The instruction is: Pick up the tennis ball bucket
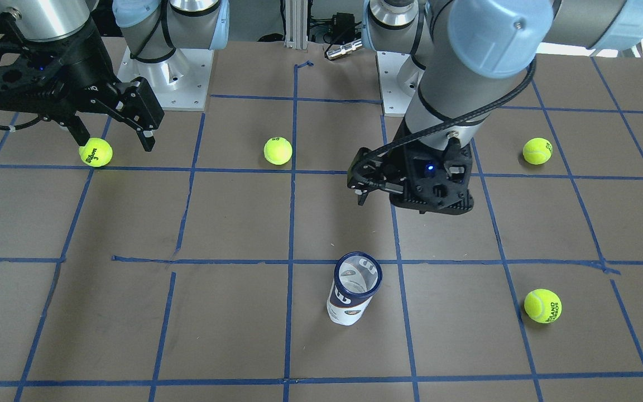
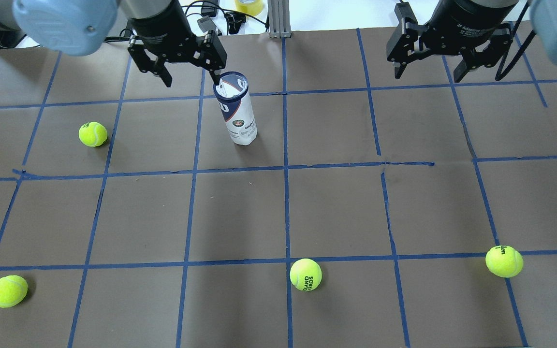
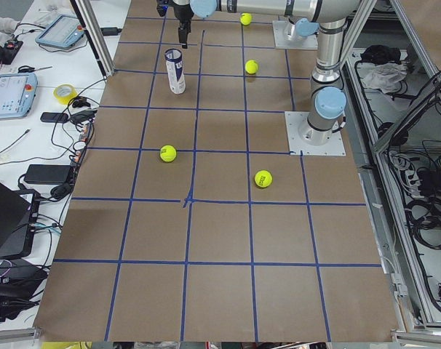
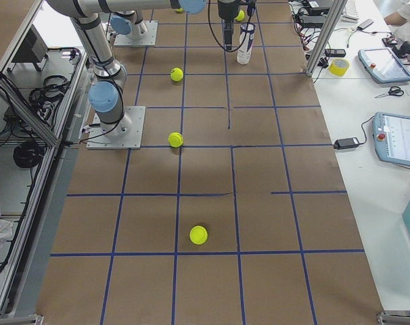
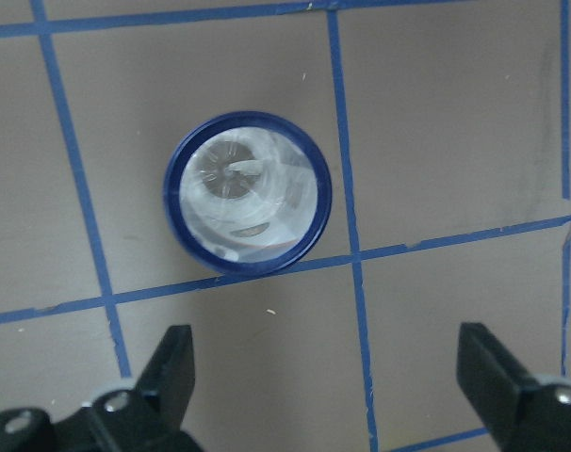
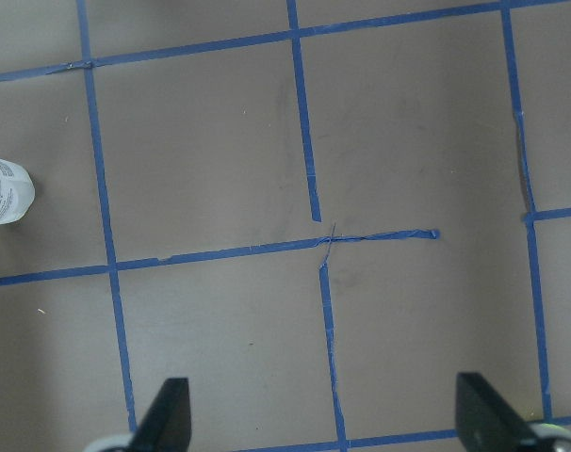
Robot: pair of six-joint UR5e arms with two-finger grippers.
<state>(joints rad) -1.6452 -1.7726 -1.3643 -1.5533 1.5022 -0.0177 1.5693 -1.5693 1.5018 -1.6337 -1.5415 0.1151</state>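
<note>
The tennis ball bucket [image 2: 238,115] is a slim clear can with a white and navy label and a dark blue rim. It stands upright on the brown table and also shows in the front view [image 1: 353,291]. It looks empty from above in the left wrist view [image 5: 248,193]. My left gripper [image 2: 192,79] is open and empty. It hovers above the can, offset to one side, and its fingers [image 5: 177,363] do not straddle it. My right gripper [image 2: 428,76] is open and empty, high over the table [image 6: 325,410], far from the can.
Several yellow-green tennis balls lie loose on the table, among them one [image 2: 93,134] left of the can, one [image 2: 305,274] in the near middle and one [image 2: 504,261] at the near right. Blue tape lines [image 2: 285,166] grid the brown surface.
</note>
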